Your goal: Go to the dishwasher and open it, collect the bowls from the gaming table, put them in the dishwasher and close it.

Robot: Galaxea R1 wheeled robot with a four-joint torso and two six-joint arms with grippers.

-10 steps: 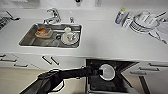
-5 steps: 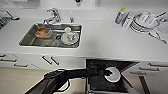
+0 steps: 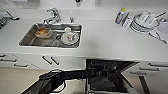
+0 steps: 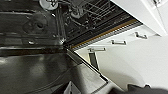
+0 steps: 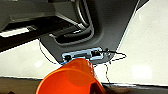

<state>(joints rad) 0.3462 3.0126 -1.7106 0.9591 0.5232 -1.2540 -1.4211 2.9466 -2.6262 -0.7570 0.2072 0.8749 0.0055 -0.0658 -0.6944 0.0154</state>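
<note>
Dishwasher [image 3: 107,75] sits open at lower centre-right of the head frame, under the white counter [image 3: 105,40], dark interior showing, door dropped down toward the bottom edge. In the left wrist view the dishwasher interior [image 4: 32,27] fills the upper left, wire rack [image 4: 85,10] at top centre with a pale round item [image 4: 47,3] at the top edge, too blurred to name; the shiny inner door panel [image 4: 37,72] covers the lower left. White drawer fronts with bar handles [image 4: 120,42] run across the right of that frame. Left arm [image 3: 65,77] comes in from lower left of the head frame, black, reaching to the dishwasher opening; left gripper is lost against the dark cavity, so spread or pressed together cannot tell. In the right wrist view an orange bowl [image 5: 71,78] is at bottom centre, close to the camera, against pale floor and dark robot body; whether the right gripper pinches it cannot tell, fingers not made out. Further out in the head view: steel sink [image 3: 51,36] upper left holding a dish with orange contents [image 3: 43,32] and a white plate with a cup [image 3: 70,37], faucet [image 3: 53,15] behind it, a bottle [image 3: 120,15] and stacked white dishes [image 3: 146,21] at upper right.
</note>
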